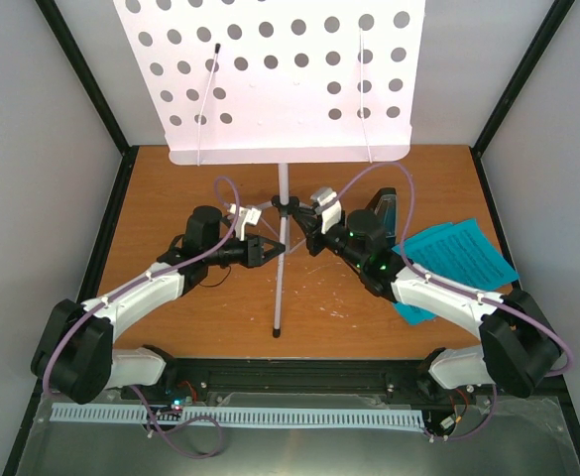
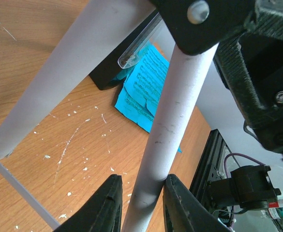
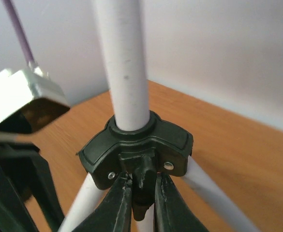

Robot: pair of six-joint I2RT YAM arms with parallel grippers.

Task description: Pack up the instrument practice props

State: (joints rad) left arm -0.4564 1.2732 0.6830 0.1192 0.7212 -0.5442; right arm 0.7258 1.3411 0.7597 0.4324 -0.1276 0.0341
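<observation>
Flanking leg edges, left gripper (image 2: 143, 186) straddles music stand (image 2: 180, 111).

White shells link bulky black joint housings on the left arm (image 1: 141, 288) at lower left and the right arm (image 1: 438, 296) at lower right. A thin purple cable (image 1: 64, 342) loops along each. Green lights (image 1: 374, 266) glow on the right wrist. The right gripper (image 3: 143, 182) has matte black, wedge-shaped fingers.

top external: high at the rear, looking down
left wrist: close beside a tripod leg (image 2: 168, 121)
right wrist: close on the tripod hub (image 3: 141, 145)
shared: music stand (image 1: 290, 134)
</observation>
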